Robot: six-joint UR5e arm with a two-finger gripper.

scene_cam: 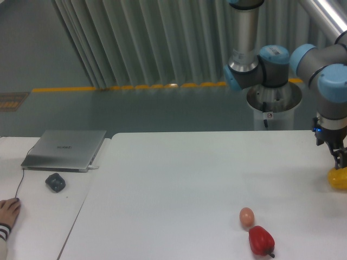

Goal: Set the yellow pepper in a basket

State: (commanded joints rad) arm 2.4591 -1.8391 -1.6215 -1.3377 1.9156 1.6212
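Note:
The yellow pepper lies on the white table at the far right, partly cut off by the frame edge. My gripper hangs straight down well above the pepper's top, with its dark fingertips clear of it. The fingers are too small and dark to show whether they are open or shut. No basket is in view.
A pinkish-orange egg-shaped thing and a red pepper lie near the table's front edge. On the left side table are a closed laptop, a mouse and a person's hand.

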